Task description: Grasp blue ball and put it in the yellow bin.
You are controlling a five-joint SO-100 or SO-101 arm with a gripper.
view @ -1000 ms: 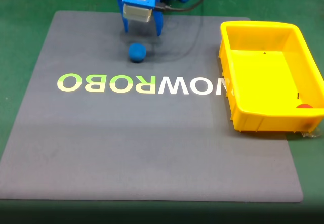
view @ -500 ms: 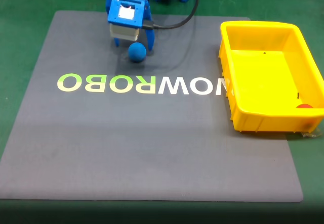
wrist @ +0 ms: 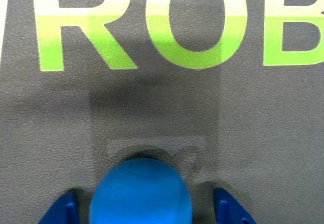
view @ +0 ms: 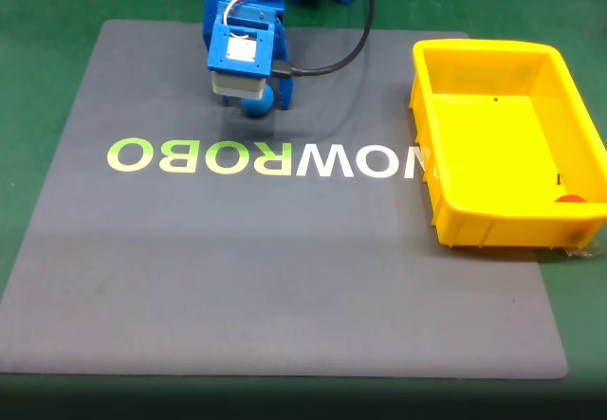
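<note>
In the wrist view, the blue ball (wrist: 140, 191) is sitting at the bottom edge, resting on the grey mat (wrist: 263, 133). The pincer (wrist: 147, 211) is standing open around it: one blue fingertip (wrist: 63, 211) is showing to the left of the ball and the other (wrist: 230, 211) to the right, each with a sliver of mat between it and the ball, so neither is touching it. Beyond the ball, white-to-green lettering (wrist: 195, 27) is running across the mat.

In the fixed view, the green bench (view: 38, 79) is carrying the grey mat (view: 285, 278), whose lettering (view: 266, 157) is reading upside down across the middle. Behind the lettering, just left of the middle of the mat, the blue arm is leaning down with its pincer (view: 248, 105) over the ball (view: 256, 107), most of which is being hidden by the wrist. At the right edge of the mat, well apart from the ball, the yellow bin (view: 432, 136) is lying with a small red-orange object (view: 569, 198) in its near right corner
</note>
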